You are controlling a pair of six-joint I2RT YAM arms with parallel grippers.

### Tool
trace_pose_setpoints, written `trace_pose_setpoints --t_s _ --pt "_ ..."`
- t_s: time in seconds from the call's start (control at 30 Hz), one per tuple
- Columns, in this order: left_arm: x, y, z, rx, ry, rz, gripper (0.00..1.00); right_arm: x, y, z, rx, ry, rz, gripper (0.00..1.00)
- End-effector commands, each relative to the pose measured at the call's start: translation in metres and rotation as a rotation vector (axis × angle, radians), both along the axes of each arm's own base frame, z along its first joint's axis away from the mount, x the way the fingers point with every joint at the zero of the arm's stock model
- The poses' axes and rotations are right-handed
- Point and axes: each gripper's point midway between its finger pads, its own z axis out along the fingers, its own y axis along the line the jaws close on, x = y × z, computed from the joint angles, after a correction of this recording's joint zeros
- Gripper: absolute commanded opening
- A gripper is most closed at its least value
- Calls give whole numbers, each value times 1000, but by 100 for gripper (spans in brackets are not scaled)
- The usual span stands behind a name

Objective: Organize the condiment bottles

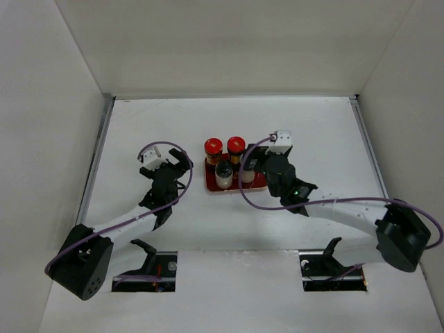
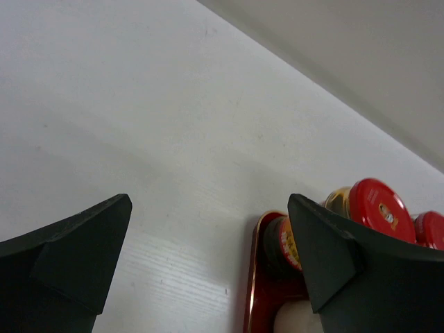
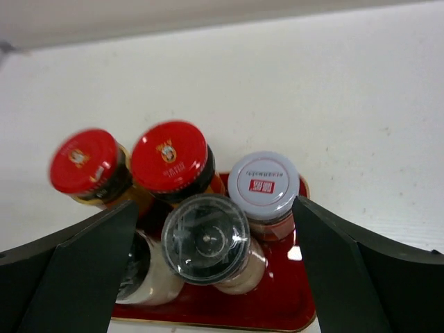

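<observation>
Condiment bottles (image 3: 168, 156) stand grouped on the red tray (image 3: 277, 305), right gripper (image 3: 215, 208) spread astride them, left gripper (image 2: 208, 201) spread beside, both empty; placing looks done, so next I back the right out without clipping caps.

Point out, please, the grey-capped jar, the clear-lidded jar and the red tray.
grey-capped jar (image 3: 263, 184): right wrist view, cap centre.
clear-lidded jar (image 3: 205, 238): right wrist view, lid centre.
red tray (image 3: 279, 298): right wrist view, bare floor.

The white table (image 1: 139, 132) carries one flat red rectangular tray (image 1: 211, 184), lying near its middle.
</observation>
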Motion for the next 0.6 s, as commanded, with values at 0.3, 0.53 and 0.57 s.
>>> trace_pose_setpoints --t_s 0.3,0.53,0.57 --pt "7 -23 65 71 92 -13 100 -27 -129 30 254 -146 -311 100" --pt "8 -33 87 71 72 -33 100 -32 -145 16 378 -117 -327 94" --pt "8 -34 88 72 68 -33 100 -32 -144 15 385 -114 -312 91"
